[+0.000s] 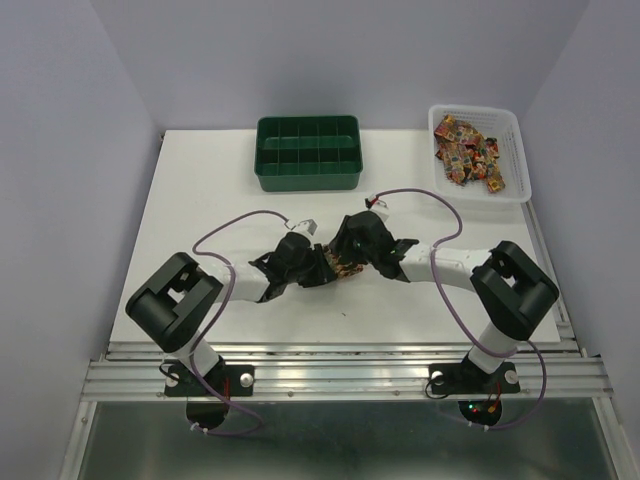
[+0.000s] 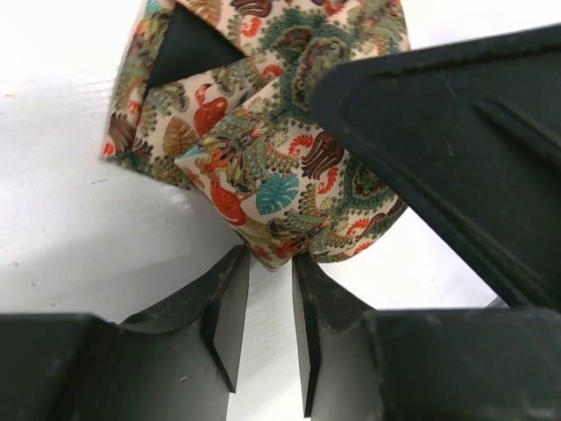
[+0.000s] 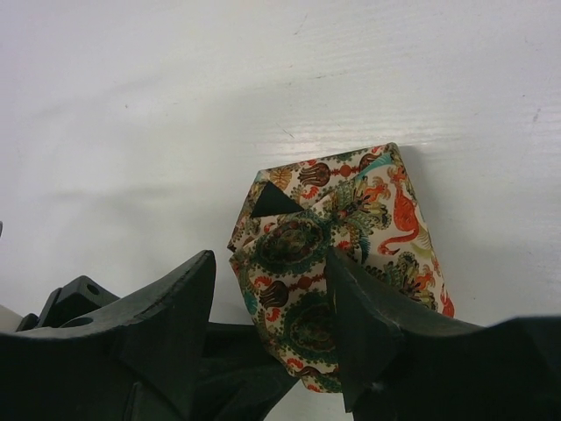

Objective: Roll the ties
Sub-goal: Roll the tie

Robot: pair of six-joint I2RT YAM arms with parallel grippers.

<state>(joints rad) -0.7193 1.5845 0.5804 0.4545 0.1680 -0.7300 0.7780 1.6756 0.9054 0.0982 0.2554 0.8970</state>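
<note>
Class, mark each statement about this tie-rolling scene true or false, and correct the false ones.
1. A patterned tie lies on the table between the left gripper and the right gripper. True.
2. That tie is stretched out at full length. False: it is folded into a compact bundle.
3. The white basket is empty. False: it holds a heap of ties.
4. The green tray stands at the far side of the table, with no ties showing in it. True.
5. The basket stands left of the tray. False: it stands to the tray's right.
</note>
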